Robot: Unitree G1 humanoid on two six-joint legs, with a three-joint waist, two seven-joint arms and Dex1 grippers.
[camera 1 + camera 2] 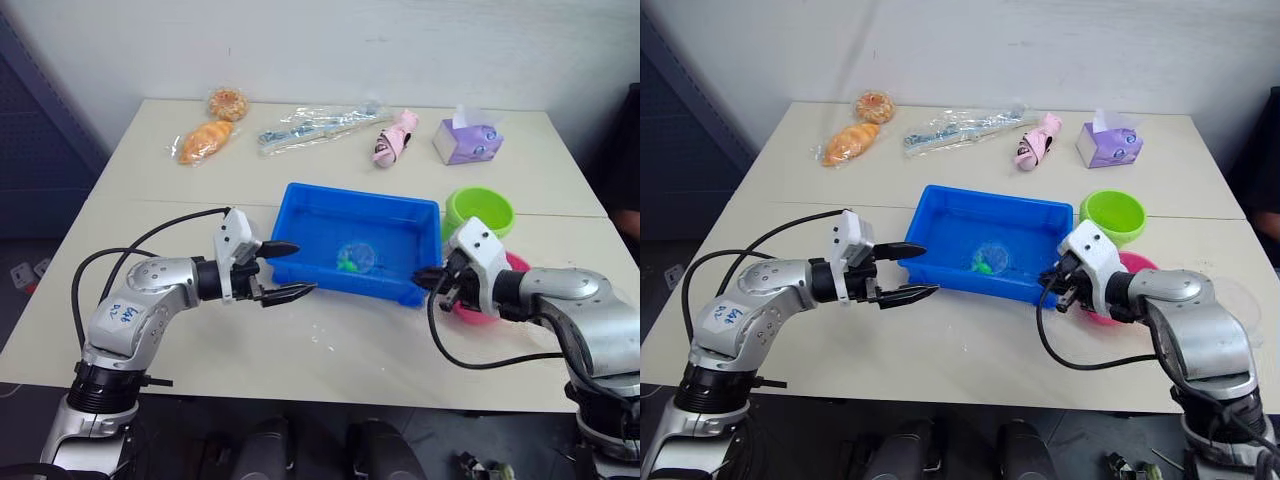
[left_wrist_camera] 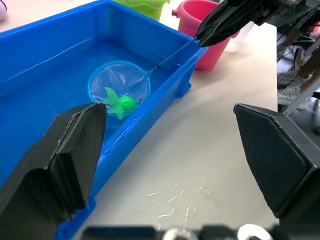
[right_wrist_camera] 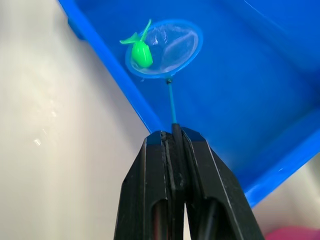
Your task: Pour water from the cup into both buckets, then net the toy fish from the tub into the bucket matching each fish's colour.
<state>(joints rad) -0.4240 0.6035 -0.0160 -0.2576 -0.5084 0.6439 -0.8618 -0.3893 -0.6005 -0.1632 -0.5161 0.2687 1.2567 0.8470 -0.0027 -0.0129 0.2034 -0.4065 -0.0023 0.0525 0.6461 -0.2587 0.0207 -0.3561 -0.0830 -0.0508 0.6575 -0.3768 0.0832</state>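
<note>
The blue tub (image 1: 300,200) sits mid-table. Inside it lies the net (image 1: 356,258), its light blue hoop (image 3: 165,47) around a green toy fish (image 3: 141,53) resting at the hoop's edge. My right gripper (image 1: 432,278) is shut on the net's thin handle (image 3: 172,105) just over the tub's near right corner. My left gripper (image 1: 305,267) hangs open and empty at the tub's near left corner. The lime green bucket (image 1: 479,212) stands right of the tub. The pink bucket (image 1: 480,312) sits in front of it, partly behind my right arm. The clear cup (image 2: 239,41) stands beside the pink bucket.
Along the table's far side lie two bread-like items (image 1: 205,141), a clear plastic package (image 1: 318,124), a pink plush toy (image 1: 394,138) and a purple tissue box (image 1: 467,141). Water drops (image 2: 175,205) spot the table in front of the tub.
</note>
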